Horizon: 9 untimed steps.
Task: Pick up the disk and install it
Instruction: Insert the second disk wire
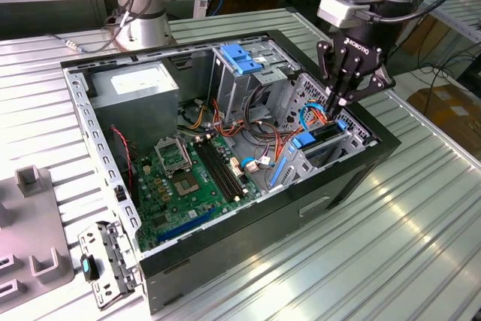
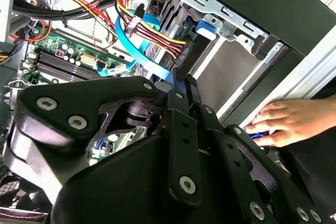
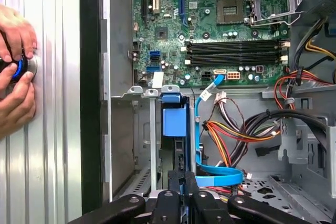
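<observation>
One step looks nearly done: your hand (image 1: 336, 103) is shut, empty, at the end of the disk (image 1: 325, 134), which sits on edge, partly down in the drive cage (image 1: 312, 157) of the open computer case (image 1: 225, 238). Full seating is unconfirmed. A person's hand (image 3: 16, 72) rests on the desk (image 3: 52, 129).

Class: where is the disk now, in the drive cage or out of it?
In. The disk stands on edge inside the drive cage, with the claw shut, empty, at its upper end.
</observation>
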Tool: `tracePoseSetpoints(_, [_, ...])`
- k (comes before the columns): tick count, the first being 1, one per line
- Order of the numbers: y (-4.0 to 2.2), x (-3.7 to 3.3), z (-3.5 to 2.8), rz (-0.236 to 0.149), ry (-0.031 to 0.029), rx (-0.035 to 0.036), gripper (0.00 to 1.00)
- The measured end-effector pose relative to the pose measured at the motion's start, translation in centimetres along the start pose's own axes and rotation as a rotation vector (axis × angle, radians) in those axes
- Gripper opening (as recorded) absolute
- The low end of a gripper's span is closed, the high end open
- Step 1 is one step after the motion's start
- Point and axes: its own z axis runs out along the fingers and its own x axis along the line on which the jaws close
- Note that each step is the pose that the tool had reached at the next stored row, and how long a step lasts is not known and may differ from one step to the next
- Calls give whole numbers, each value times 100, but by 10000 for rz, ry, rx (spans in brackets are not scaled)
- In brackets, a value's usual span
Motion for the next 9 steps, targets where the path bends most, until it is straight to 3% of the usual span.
tracePoseSetpoints(5, [55,19,11,-37,-60,152,16])
tracePoseSetpoints(9, [111,45,21,-92,-120,365,16])
